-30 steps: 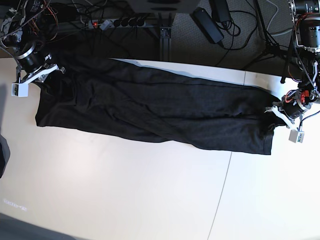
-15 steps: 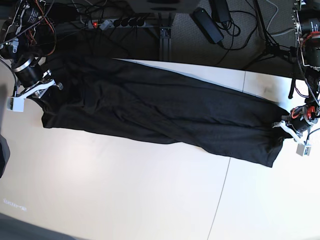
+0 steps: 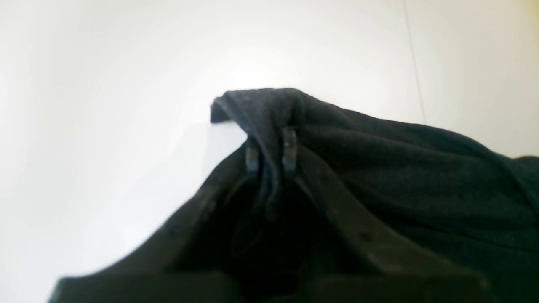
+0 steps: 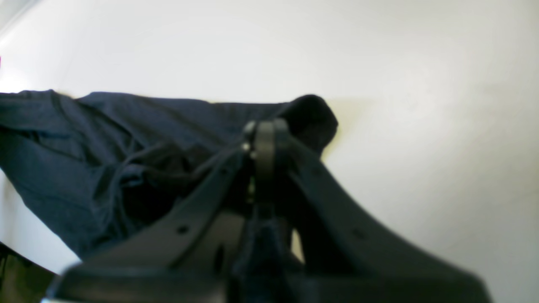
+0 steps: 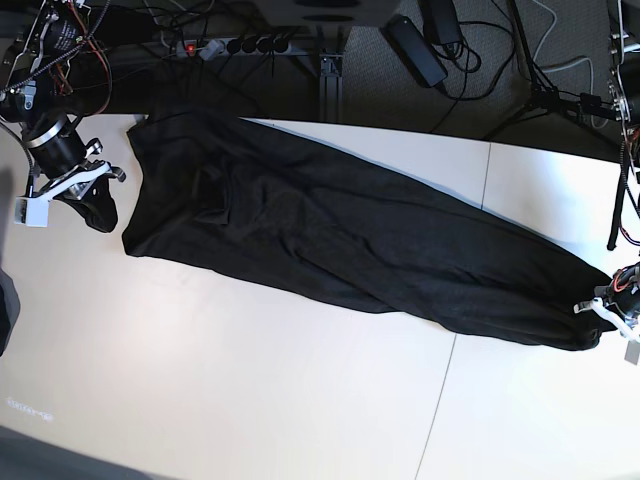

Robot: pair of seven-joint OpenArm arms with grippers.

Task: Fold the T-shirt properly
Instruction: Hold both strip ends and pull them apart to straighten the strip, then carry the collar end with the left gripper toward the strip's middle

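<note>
The black T-shirt [image 5: 340,235] lies stretched in a long diagonal band across the white table [image 5: 250,380], from the back left to the right edge. No print shows. My right gripper [image 5: 95,188] is at the far left of the base view, shut and empty, clear of the T-shirt [image 4: 84,143]. At the base view's right edge, my left gripper [image 5: 598,312] is shut on the T-shirt's right end. In the left wrist view the T-shirt [image 3: 400,168] is pinched between the two fingers [image 3: 289,147].
Behind the table's back edge, a power strip [image 5: 235,45], a black adapter [image 5: 415,48] and several cables lie on the dark floor. A thin seam [image 5: 445,385] runs across the tabletop. A dark object [image 5: 5,315] shows at the left edge.
Both grippers moved apart while only the left one held the cloth. The left gripper went toward the front and the table's right edge, pulling the shirt into a longer, narrower diagonal. The shirt's left end drew away from the right gripper.
</note>
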